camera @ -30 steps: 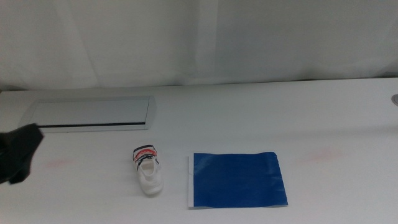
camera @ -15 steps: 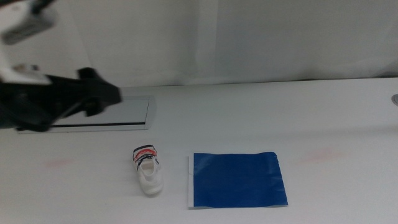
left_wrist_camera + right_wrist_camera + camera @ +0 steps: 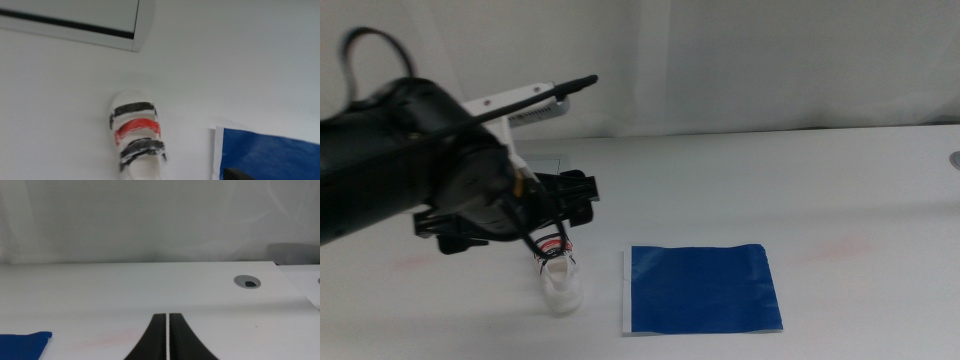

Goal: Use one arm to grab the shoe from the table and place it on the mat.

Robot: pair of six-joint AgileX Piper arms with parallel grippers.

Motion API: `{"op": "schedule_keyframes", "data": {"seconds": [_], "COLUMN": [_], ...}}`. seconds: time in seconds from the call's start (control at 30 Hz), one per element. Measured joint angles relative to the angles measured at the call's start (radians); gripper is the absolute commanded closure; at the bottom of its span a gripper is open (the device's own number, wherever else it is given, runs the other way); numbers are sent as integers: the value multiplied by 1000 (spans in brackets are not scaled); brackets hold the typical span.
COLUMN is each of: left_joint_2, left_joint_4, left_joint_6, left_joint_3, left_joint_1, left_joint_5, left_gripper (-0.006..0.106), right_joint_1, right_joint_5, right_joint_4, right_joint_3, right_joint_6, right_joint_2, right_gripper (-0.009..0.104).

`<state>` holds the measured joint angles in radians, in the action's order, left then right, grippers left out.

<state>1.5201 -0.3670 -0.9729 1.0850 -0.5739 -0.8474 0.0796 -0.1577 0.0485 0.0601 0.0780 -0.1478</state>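
Here, the left claw [image 3: 570, 200] hovered over the shoe [image 3: 560, 275] beside the blue mat [image 3: 702, 288]; its opening could not be told. The right claw [image 3: 167, 342] waited, pressed closed.

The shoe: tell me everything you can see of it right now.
The shoe is a small white sneaker with two black straps and one red strap across its top. It lies flat on the white table, apart from the blue mat beside it. The left arm hangs over it; nothing visibly touches it.
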Motion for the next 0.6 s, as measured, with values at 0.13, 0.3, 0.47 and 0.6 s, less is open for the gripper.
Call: {"op": "schedule_keyframes", "data": {"seconds": [0.13, 0.3, 0.47, 0.6], "left_joint_2": [96, 207, 275, 311], "left_joint_4": [-6, 23, 27, 29], "left_joint_6": [-95, -171, -189, -193], "left_joint_3": [51, 94, 94, 94], "left_joint_1": [-17, -18, -18, -18], "left_joint_5": [-1, 8, 10, 10], "left_gripper": [12, 12, 12, 12], "right_joint_1": [0, 0, 0, 0], "right_joint_5": [0, 0, 0, 0], "right_joint_4": [0, 0, 0, 0], "right_joint_3": [0, 0, 0, 0], "right_joint_6": [0, 0, 0, 0], "right_joint_2": [0, 0, 0, 0], "right_gripper": [98, 98, 98, 98]}}
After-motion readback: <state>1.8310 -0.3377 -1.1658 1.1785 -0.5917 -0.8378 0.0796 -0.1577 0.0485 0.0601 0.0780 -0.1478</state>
